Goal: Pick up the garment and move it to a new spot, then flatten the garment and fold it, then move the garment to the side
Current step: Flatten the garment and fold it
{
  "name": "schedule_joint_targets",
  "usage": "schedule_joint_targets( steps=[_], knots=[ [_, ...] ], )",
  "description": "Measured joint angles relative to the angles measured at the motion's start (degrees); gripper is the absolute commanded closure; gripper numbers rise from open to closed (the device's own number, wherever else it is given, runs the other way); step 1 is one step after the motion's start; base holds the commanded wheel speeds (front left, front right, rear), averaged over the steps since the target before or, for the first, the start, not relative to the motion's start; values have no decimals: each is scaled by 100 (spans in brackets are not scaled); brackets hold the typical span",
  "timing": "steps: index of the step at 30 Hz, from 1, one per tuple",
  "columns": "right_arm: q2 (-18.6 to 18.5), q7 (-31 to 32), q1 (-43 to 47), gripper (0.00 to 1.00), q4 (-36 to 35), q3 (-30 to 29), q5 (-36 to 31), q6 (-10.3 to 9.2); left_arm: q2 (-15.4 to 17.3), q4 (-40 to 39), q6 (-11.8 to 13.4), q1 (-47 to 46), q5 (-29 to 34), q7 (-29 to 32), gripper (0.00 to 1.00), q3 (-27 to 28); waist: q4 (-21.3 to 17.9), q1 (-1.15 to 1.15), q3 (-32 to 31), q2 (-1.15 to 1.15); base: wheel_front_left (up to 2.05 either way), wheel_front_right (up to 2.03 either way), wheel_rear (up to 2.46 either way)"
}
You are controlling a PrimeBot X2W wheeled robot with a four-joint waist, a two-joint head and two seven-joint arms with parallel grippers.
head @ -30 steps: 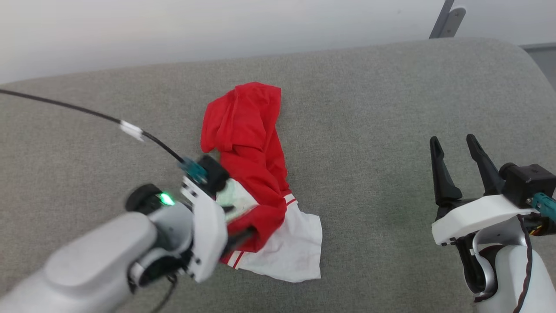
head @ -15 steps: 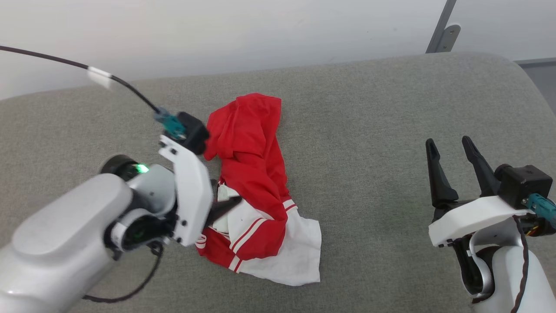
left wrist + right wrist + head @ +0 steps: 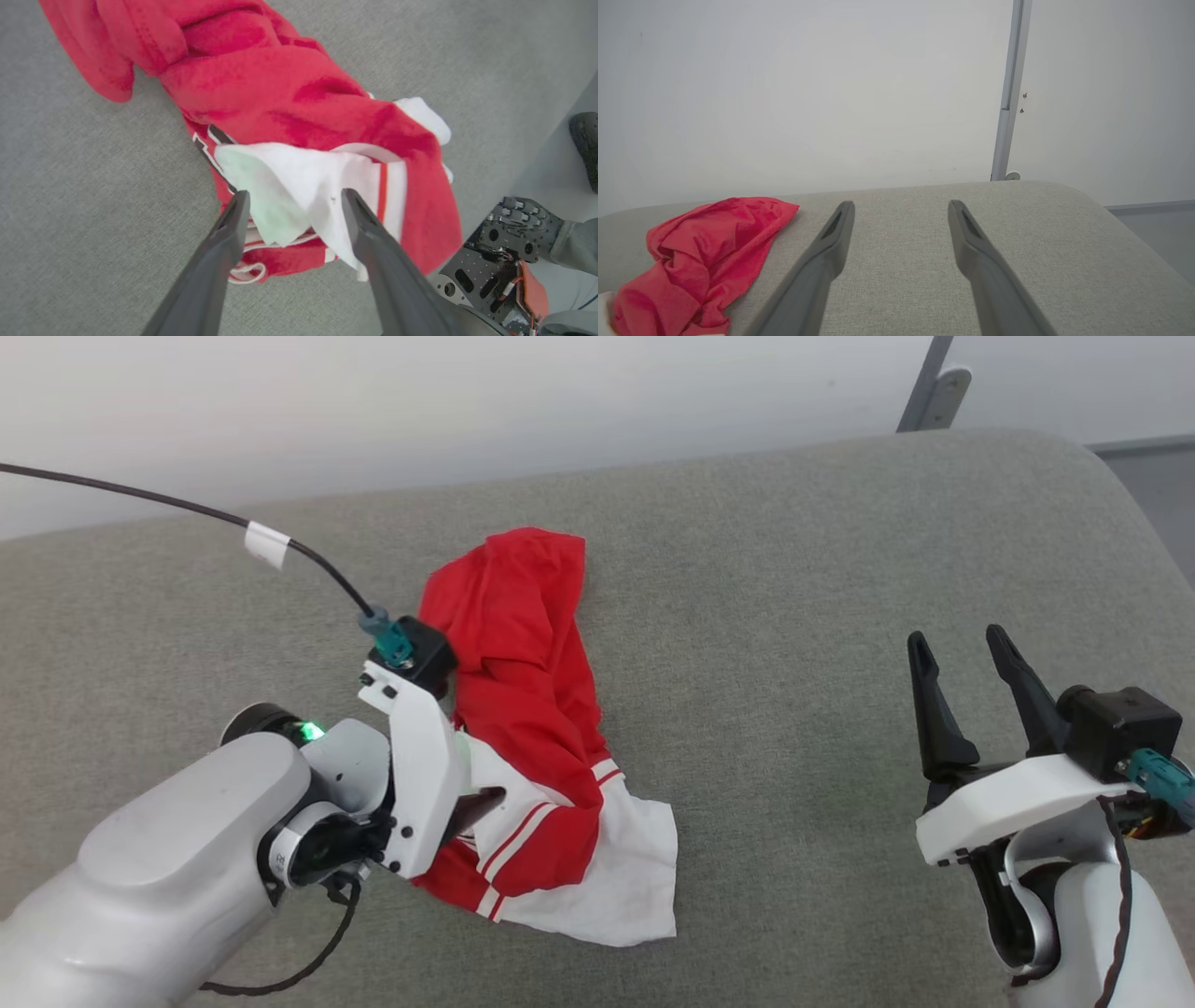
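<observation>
The garment [image 3: 523,700] lies crumpled on the grey cushion, red body toward the back and a white sleeve end with striped bands toward the front. My left gripper [image 3: 478,800] sits at its front left edge, largely hidden behind the white wrist plate. In the left wrist view the left gripper [image 3: 294,196] is open, its fingers straddling a white fold of the garment [image 3: 289,93] without pinching it. My right gripper [image 3: 962,649] stands open well to the right, nothing between its fingers. In the right wrist view the right gripper [image 3: 901,205] points at the wall, with the garment [image 3: 705,247] at the far left.
The grey cushion [image 3: 794,569] ends at a rounded back edge against a white wall, with a metal post [image 3: 924,392] at the back right. A black cable [image 3: 187,509] arcs over the left side. The robot's base [image 3: 504,242] and a dark shoe [image 3: 586,144] sit beyond the cushion's edge.
My left arm has moved and turned only slightly, and the cloth has shifted, showing more of the striped band at the garment's front. The head camera has shifted a little. The right arm has held still.
</observation>
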Motion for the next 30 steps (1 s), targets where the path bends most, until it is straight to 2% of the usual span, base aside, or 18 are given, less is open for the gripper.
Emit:
schedule_joint_targets(
  steps=[9, 10, 11, 16, 21, 26, 30],
  knots=[
    [1, -3, -71, 0, 0, 20, 5, 0, -383, 1144, -169, 163, -190, -250, 0, 46, -130, 0, 218, 0, 0, 0, 0],
    [2, -8, -76, 0, 1, 13, 5, 0, -443, 1223, -220, 177, -202, -258, 73, 47, -132, 0, 235, 0, 0, 0, 0],
    [1, -15, -79, 0, 2, 11, 4, 0, -475, 1288, -253, 181, -204, -293, 100, 47, -131, 0, 246, 0, 0, 0, 0],
    [1, -24, -90, 0, 15, -57, -2, 0, -461, 1438, -366, 122, -288, -432, 100, 198, -79, 0, 246, 0, 0, 0, 0],
    [2, -29, -55, 0, 26, -154, -18, 0, -204, 1106, -282, 73, -386, -699, 100, 469, 49, 0, 183, 0, 0, 0, 0],
    [1, -21, -16, 0, 4, -219, -55, 0, 488, 410, 164, 148, -471, -1088, 100, 906, 270, 0, 121, 0, 0, 0, 0],
    [2, 5, -8, 0, -27, -199, -55, 0, 1006, 282, 534, 393, -498, -1444, 100, 1171, 379, 0, 133, 0, 0, 0, 0]
  ],
)
